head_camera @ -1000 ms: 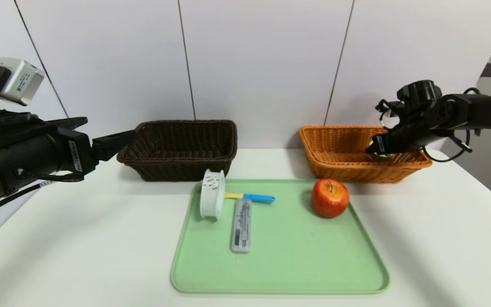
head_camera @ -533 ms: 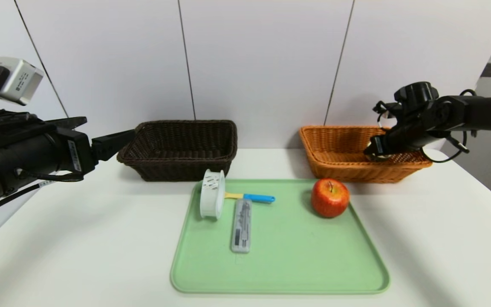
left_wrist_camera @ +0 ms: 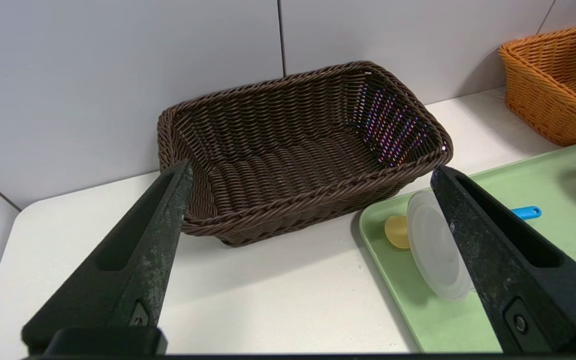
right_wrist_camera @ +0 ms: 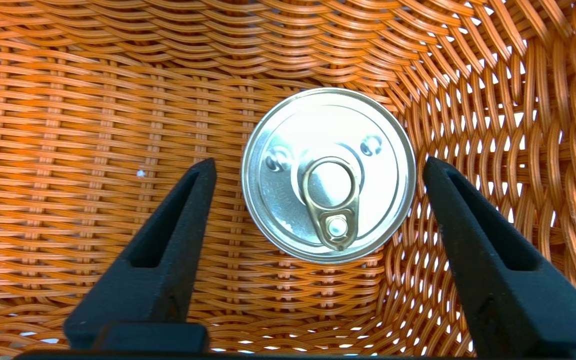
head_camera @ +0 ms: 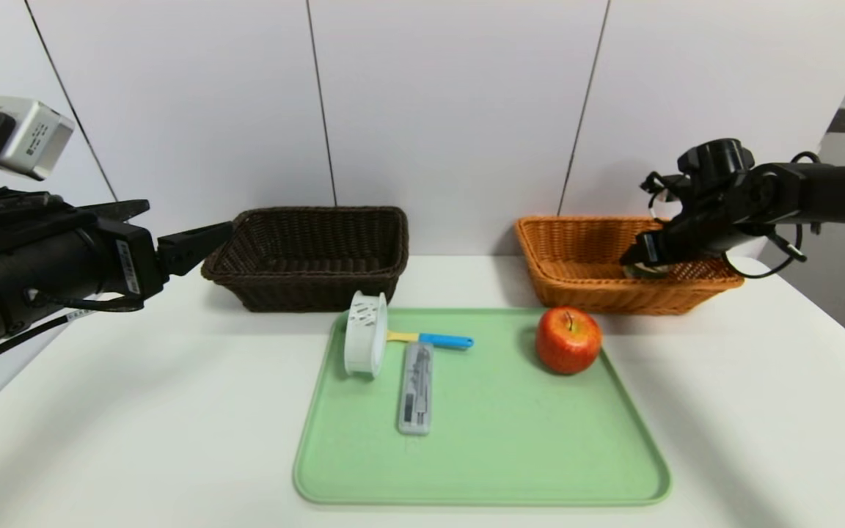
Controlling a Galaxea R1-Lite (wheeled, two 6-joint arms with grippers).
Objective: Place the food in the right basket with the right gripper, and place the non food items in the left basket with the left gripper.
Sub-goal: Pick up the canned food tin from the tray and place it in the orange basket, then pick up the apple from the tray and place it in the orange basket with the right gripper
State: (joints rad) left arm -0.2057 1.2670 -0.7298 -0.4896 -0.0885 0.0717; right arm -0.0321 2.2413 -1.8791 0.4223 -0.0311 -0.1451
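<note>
The tin (right_wrist_camera: 328, 175) lies lid-up on the floor of the orange basket (head_camera: 576, 275), close to its right wall. My right gripper (right_wrist_camera: 318, 170) hangs just above it with fingers (right_wrist_camera: 168, 240) spread to either side of the tin, gripping nothing. The apple (head_camera: 568, 340) sits on the green tray (head_camera: 481, 469) just in front of the orange basket. The white strainer cup (head_camera: 365, 334), grey case (head_camera: 416, 387) and yellow-and-blue utensil (head_camera: 433, 339) lie together farther left of it. The dark brown basket (head_camera: 312, 257) stands well left of the orange basket. My left gripper (left_wrist_camera: 308, 180) is beside it, fingers wide apart.
</note>
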